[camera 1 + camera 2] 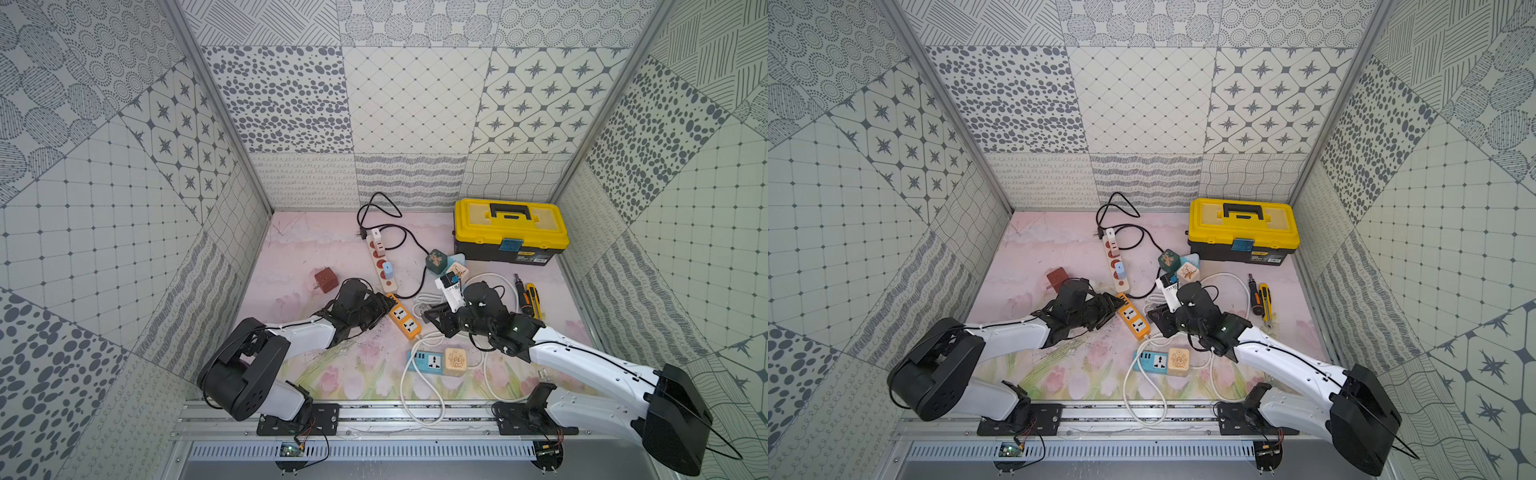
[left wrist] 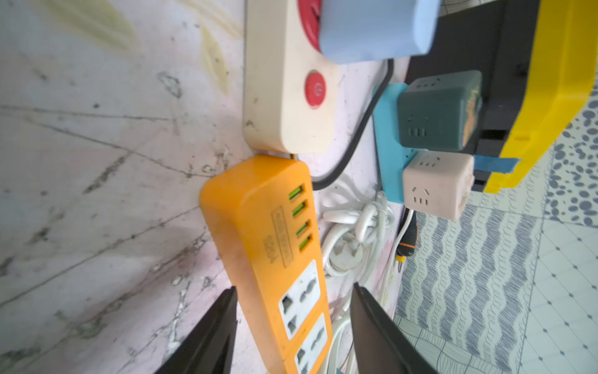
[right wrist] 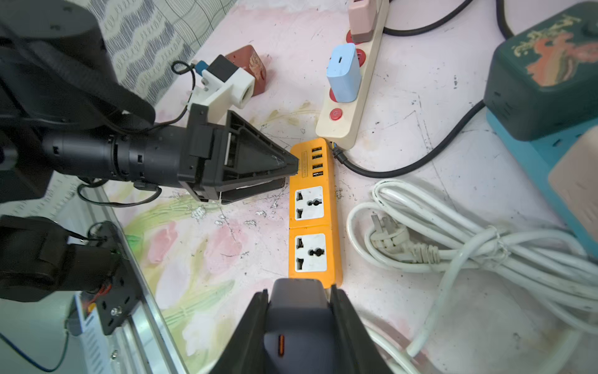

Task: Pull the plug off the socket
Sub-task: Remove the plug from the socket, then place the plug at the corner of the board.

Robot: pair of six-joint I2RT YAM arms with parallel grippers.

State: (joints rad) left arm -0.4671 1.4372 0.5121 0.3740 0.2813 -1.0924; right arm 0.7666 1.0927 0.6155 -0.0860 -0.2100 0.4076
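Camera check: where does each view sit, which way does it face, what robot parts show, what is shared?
Top views: high over the near edge, looking down into the cell; both arms, left gripper and right gripper flanking the orange power strip.
Left wrist: on the left arm, facing along the strip toward the yellow toolbox; the left gripper, jaws open, shows.
Right wrist: on the right arm, facing along the strip; right gripper shut on a dark plug, left gripper opposite.
Shared: all four show the orange strip.
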